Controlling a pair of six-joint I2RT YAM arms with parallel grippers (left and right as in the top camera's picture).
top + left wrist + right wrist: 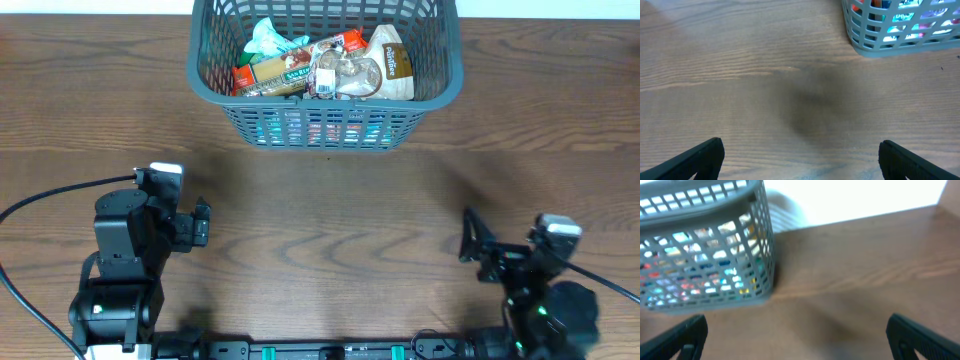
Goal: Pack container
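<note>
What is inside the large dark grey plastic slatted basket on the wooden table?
The dark grey basket holds piled groceries: a crumpled teal packet, a tan box, a clear bag and a beige pouch. Anything beneath them is covered.

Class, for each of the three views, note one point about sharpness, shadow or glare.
Overhead: sharp and evenly lit, the container crisp. Left wrist: a soft dark shadow patch in the middle of the table. Right wrist: blurred throughout, and the area beyond the table edge is blown out to white.
</note>
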